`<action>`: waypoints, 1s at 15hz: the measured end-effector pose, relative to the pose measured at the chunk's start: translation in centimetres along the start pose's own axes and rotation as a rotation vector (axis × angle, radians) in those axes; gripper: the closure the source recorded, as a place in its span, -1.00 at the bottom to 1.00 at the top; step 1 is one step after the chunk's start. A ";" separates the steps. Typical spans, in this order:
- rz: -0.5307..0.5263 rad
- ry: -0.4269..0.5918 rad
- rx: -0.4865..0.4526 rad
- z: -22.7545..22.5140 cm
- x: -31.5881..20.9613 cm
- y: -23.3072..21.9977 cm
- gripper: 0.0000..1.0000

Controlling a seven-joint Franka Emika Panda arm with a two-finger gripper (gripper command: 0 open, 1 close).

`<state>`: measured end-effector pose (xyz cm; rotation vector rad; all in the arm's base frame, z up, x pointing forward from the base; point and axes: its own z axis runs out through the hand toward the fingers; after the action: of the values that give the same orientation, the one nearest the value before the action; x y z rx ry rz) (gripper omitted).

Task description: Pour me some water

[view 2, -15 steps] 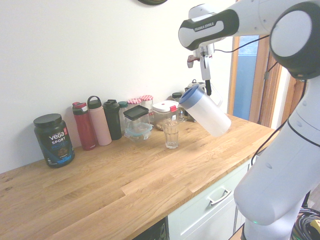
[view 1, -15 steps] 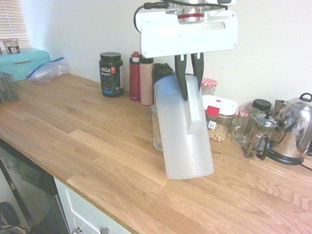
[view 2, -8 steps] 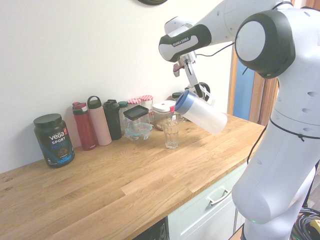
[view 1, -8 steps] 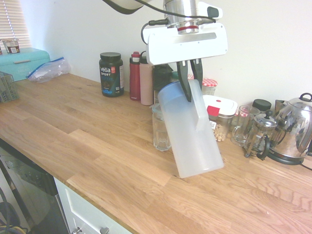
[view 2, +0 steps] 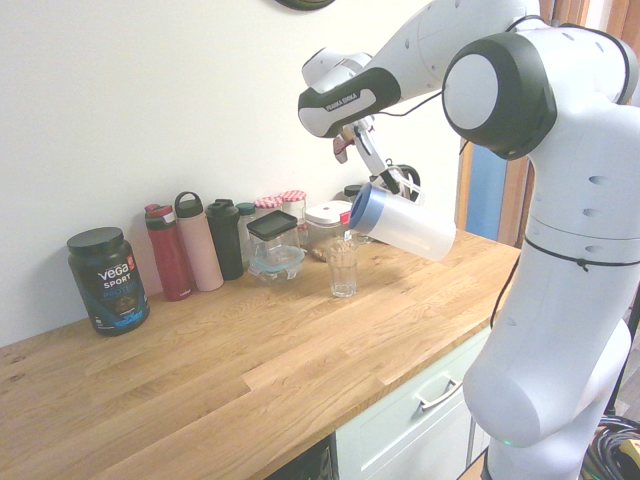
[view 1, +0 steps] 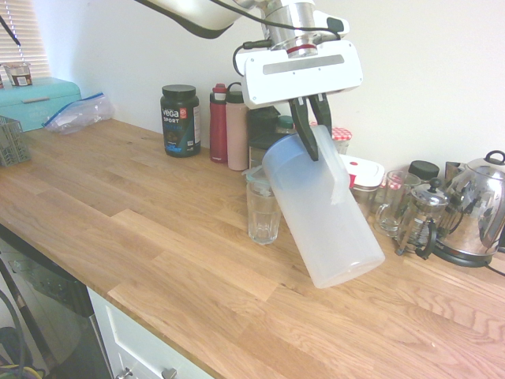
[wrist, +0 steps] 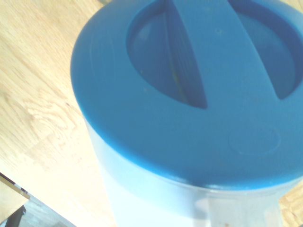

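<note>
Lid (wrist: 161, 127) top, wrist view only

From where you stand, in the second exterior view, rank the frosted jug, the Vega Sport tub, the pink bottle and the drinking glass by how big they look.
1. Frosted jug and Vega Sport tub: too alike to rank
2. Pink bottle
3. Drinking glass
</note>
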<state>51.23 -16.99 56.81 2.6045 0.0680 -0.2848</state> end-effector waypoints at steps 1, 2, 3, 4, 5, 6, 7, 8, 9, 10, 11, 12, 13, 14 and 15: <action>-0.004 -0.002 -0.011 -0.1 0.1 -0.2 1.00; -0.008 -0.004 -0.021 -0.2 0.2 -0.3 1.00; -0.010 -0.007 -0.029 -0.2 0.3 -0.5 1.00; -0.011 -0.009 -0.033 -0.2 0.4 -0.6 1.00; -0.011 -0.011 -0.037 -0.1 0.5 -0.8 1.00; -0.012 -0.011 -0.040 -0.2 0.7 -1.0 1.00; -0.012 -0.011 -0.041 -0.2 0.8 -1.2 1.00; -0.010 -0.010 -0.042 -0.3 0.9 -1.4 1.00; -0.005 -0.009 -0.043 -0.3 0.9 -1.4 1.00; 0.004 -0.005 -0.037 -0.4 0.9 -1.4 1.00; 0.017 0.007 -0.019 -0.8 0.7 -1.2 1.00; 0.039 0.026 0.013 -1.2 0.3 -0.6 1.00; 0.071 0.051 0.053 -1.9 -0.3 0.5 1.00; 0.106 0.077 0.096 -2.4 -1.2 1.6 1.00; 0.141 0.103 0.143 -3.0 -2.1 2.8 1.00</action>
<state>50.02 -17.94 61.18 2.7484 -0.1033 -0.1083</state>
